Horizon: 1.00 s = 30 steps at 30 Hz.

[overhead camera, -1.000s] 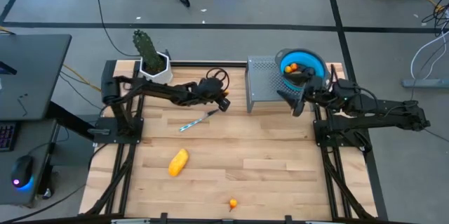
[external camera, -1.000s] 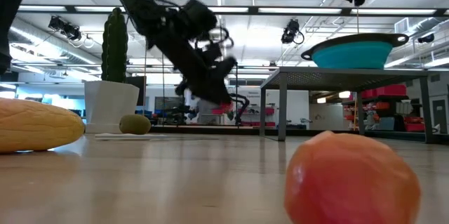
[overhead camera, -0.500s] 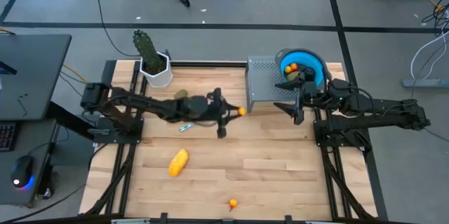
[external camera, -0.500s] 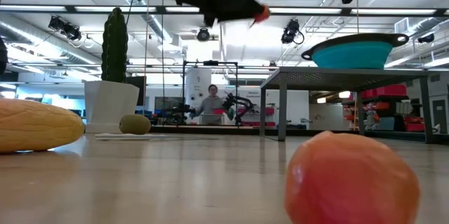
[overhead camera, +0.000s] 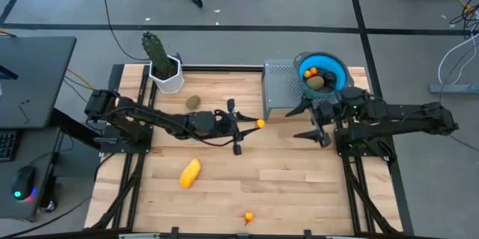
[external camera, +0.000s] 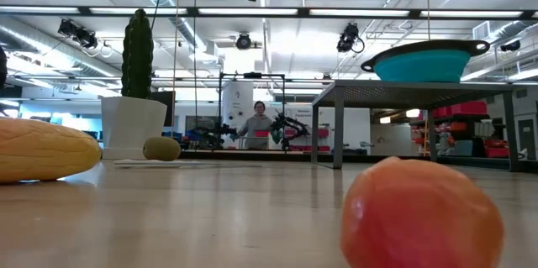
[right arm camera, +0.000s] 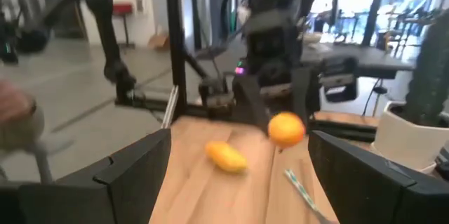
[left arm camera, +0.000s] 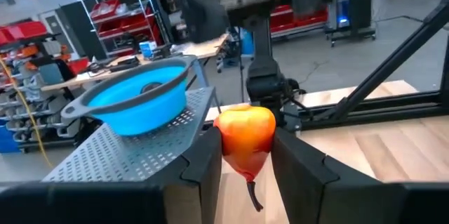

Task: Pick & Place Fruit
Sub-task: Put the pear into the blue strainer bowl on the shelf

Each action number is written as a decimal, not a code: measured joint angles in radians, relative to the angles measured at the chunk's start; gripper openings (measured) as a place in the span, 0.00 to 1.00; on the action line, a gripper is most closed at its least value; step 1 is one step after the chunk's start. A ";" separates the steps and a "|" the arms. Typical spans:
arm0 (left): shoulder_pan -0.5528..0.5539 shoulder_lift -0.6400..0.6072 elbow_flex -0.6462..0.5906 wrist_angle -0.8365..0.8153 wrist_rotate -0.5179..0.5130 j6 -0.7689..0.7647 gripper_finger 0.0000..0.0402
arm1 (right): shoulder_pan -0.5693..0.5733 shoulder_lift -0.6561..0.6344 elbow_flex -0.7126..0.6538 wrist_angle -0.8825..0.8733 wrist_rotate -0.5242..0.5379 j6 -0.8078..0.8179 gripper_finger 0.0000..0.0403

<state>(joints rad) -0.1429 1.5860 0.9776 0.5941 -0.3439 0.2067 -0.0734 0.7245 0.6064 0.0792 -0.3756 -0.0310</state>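
- A small orange fruit (left arm camera: 244,135) sits pinched between the two fingers of the left claw (overhead camera: 253,124), held in the air above the middle of the tabletop (overhead camera: 284,171), just short of the raised perforated metal stand (overhead camera: 278,89).
- The blue bowl (overhead camera: 335,67) rests on that stand at the far right corner and holds two orange pieces and darker pieces.
- The right claw (overhead camera: 313,120) hangs beside the stand with its fingers spread wide and nothing in them, facing the left claw.
- The yellow oblong fruit (overhead camera: 190,172) lies on the near left of the tabletop; a tiny orange fruit (overhead camera: 248,216) lies by the front edge.
- An olive-green oval (overhead camera: 193,102) lies near the cactus in its white pot (overhead camera: 162,63).
- A person (external camera: 255,125) sits far off in the room behind.
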 joint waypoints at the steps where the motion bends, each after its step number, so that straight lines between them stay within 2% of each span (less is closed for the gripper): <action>1: 0.000 0.000 0.004 0.001 0.012 -0.011 0.31 | 0.007 0.017 0.000 -0.001 0.000 -0.021 0.86; 3: 0.000 0.000 0.006 0.006 0.053 -0.036 0.30 | 0.027 0.055 0.000 0.013 0.028 -0.073 0.86; 5: 0.000 0.000 0.006 0.006 0.081 -0.055 0.30 | 0.059 0.105 0.000 0.039 0.109 -0.117 0.86; 10: 0.006 0.000 0.006 0.008 0.057 -0.106 0.31 | 0.142 0.237 0.000 0.143 0.320 -0.321 0.86; 15: 0.035 0.000 0.006 0.006 0.042 -0.259 0.31 | 0.243 0.302 0.000 0.275 0.539 -0.509 0.86; 20: 0.064 0.000 0.006 0.007 0.078 -0.388 0.31 | 0.316 0.352 0.000 0.354 0.645 -0.623 0.86; 26: 0.074 0.000 0.006 0.006 0.162 -0.470 0.31 | 0.324 0.468 0.000 0.475 0.804 -0.726 0.86; 30: 0.074 0.000 0.006 -0.005 0.207 -0.473 0.31 | 0.324 0.506 0.000 0.563 0.821 -0.777 0.86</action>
<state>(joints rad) -0.0690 1.5864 0.9840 0.5896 -0.1365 -0.2665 0.2503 1.2303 0.6064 0.6418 0.4456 -0.8077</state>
